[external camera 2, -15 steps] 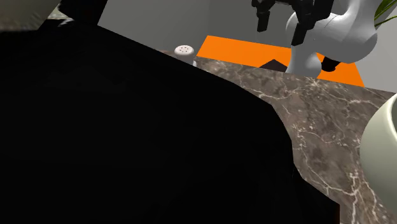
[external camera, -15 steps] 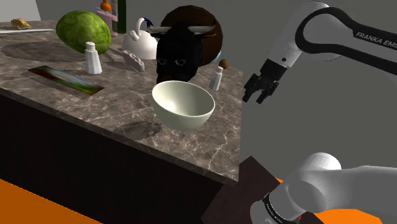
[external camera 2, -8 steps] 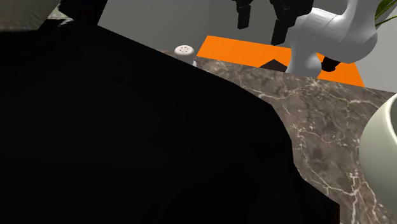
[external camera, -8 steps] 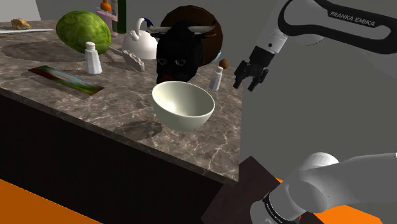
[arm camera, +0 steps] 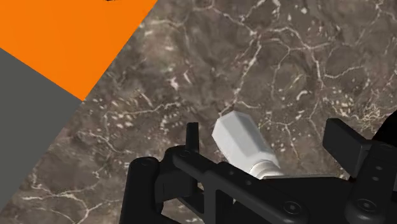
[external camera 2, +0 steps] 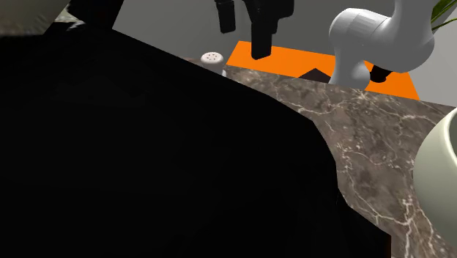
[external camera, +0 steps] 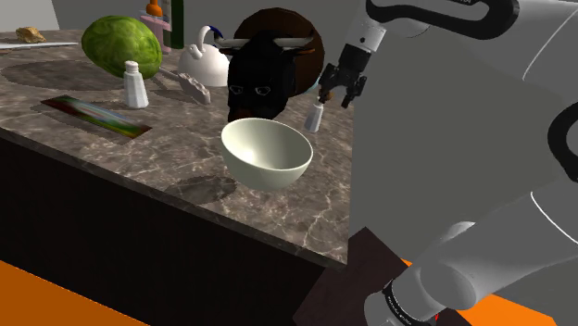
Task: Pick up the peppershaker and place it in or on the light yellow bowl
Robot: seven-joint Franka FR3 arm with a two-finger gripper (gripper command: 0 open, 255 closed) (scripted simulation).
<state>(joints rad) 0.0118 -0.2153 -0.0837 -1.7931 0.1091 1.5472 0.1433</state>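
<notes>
since a second ago the arm has swung in from out past the counter's end, and the gripper now hangs above and to one side of the pepper shaker. we read the jaws as wide open and holding nothing: in the wrist view the two black fingers stand well apart with bare marble showing between them.

the pepper shaker stands upright on the dark marble countertop, white in the body with a whitish cap. it is below and to one side of the jaws, its cap close to the fingertips but not touching them. the wrist view looks almost straight down its length, so its long axis runs nearly in line with the gripper's approach. there the pepper shaker lies inside the gap, though off centre, closer to one finger than to the other, with nothing touching it.

the pale bowl sits beyond the shaker from the jaws, lower and toward the counter's front edge, near the shaker but apart from it. a black bull figure stands just behind both.

we judge the approach nearly done. what the next move turns on is a small sideways shift to centre the shaker between the fingers, then a straight drop along its axis before closing. coming down off centre could clip the cap and tip it.
</notes>
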